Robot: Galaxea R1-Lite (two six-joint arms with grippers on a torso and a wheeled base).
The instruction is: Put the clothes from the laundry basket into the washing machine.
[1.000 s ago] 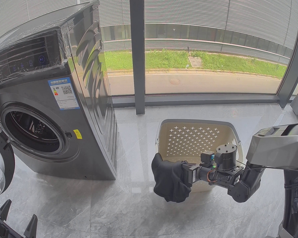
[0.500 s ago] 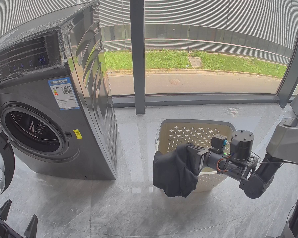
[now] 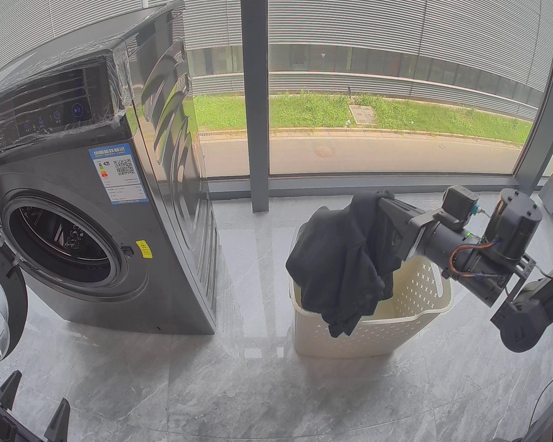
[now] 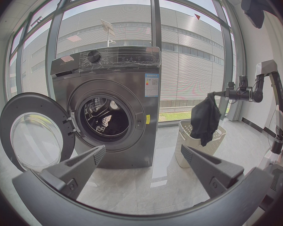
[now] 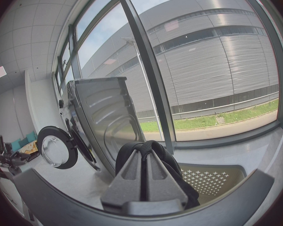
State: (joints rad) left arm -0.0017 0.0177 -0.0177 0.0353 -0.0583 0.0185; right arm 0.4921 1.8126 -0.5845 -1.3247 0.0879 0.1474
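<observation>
A black garment [image 3: 344, 259] hangs from my right gripper [image 3: 384, 209], which is shut on it above the cream laundry basket [image 3: 405, 323]; its lower hem droops over the basket's left part. In the right wrist view the cloth [image 5: 147, 149] bulges over the shut gripper [image 5: 144, 153]. The grey washing machine [image 3: 98, 173] stands at the left with its round door [image 3: 0, 305] swung open and its drum [image 3: 61, 244] exposed. My left gripper [image 4: 141, 156] is open, well above the floor, facing the machine [image 4: 116, 101]. The garment [image 4: 206, 118] also hangs at that view's right over the basket [image 4: 187, 142].
A dark window pillar [image 3: 255, 87] rises behind the basket, with glazing along the back. Bare marble floor [image 3: 239, 376] lies between the machine and the basket.
My right arm has risen and swung back, lifting the black garment from beside the basket's front left corner to high above the basket. The left gripper has stayed put.
</observation>
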